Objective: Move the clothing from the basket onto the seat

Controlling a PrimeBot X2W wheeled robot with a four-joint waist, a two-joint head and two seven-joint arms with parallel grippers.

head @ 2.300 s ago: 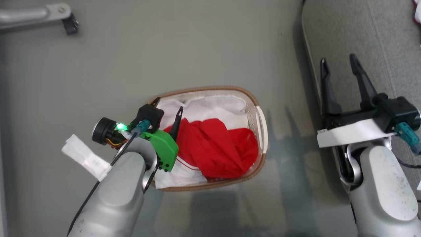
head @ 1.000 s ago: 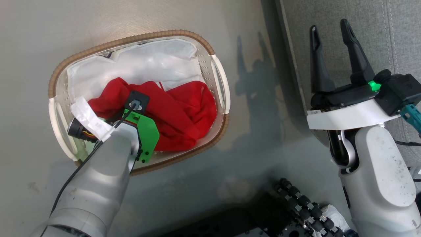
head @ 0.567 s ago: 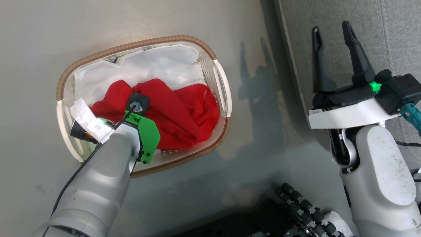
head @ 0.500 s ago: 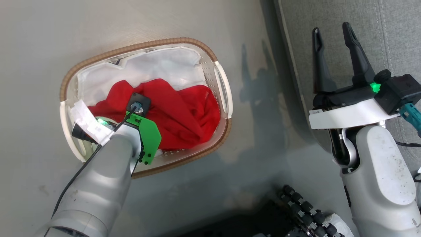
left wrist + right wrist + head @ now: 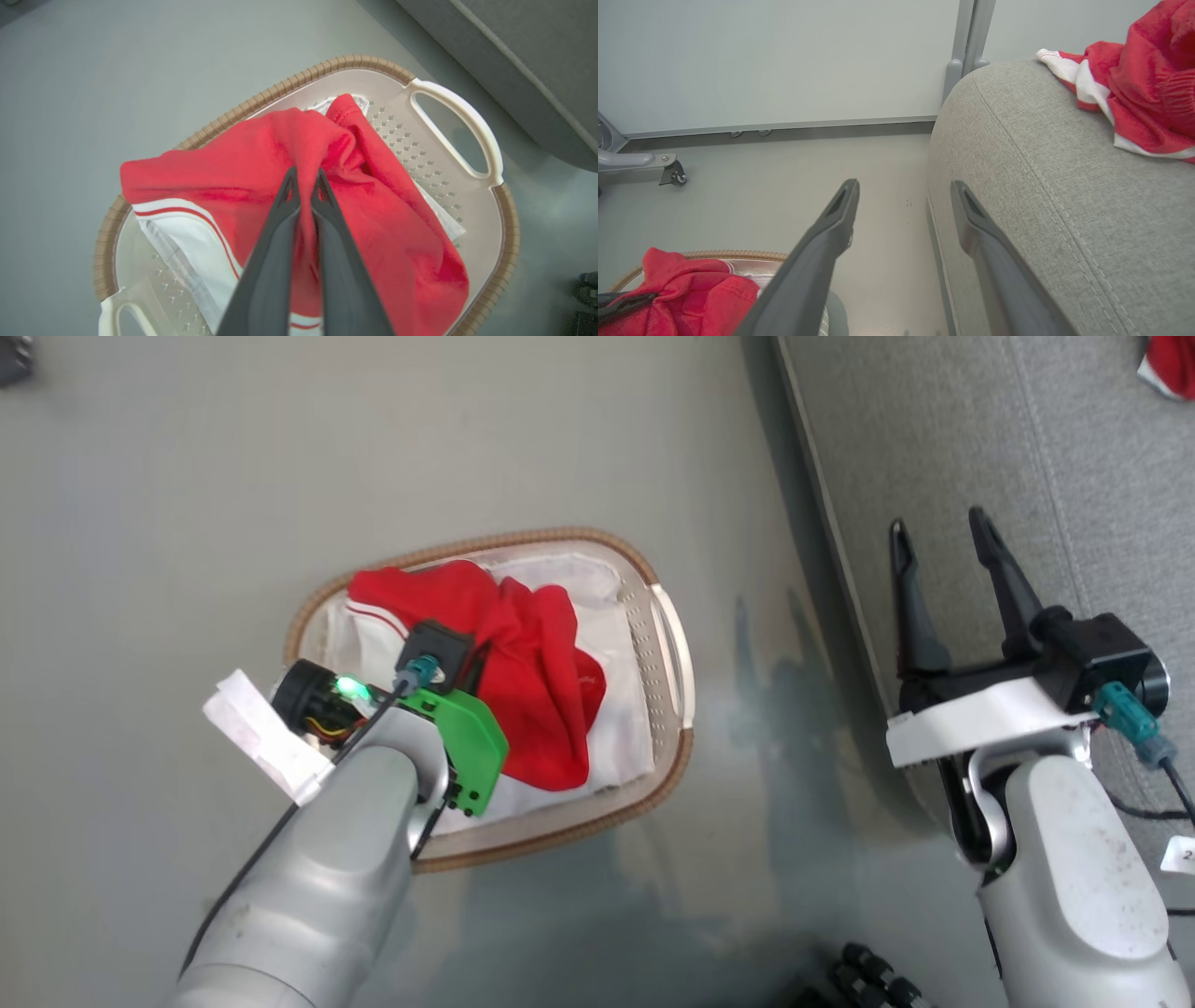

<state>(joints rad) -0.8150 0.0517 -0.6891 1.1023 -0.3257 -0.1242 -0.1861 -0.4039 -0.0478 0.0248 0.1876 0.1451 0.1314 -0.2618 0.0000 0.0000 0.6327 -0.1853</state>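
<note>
The white perforated basket with its brown woven rim stands on the grey floor. A bright red garment with white striped trim is bunched up in it. My left gripper is shut on a fold of this red clothing, which drapes down both sides of the fingers. My right gripper is open and holds nothing, hovering over the left edge of the light grey seat. Another red and white garment lies on the seat.
A white liner sheet lies in the basket's bottom. A grey metal leg with a caster stands by the pale wall. Black rollers of my base show at the bottom edge.
The head camera has shifted. My left gripper has moved down and closed on the red garment in the basket. The right gripper is still open.
</note>
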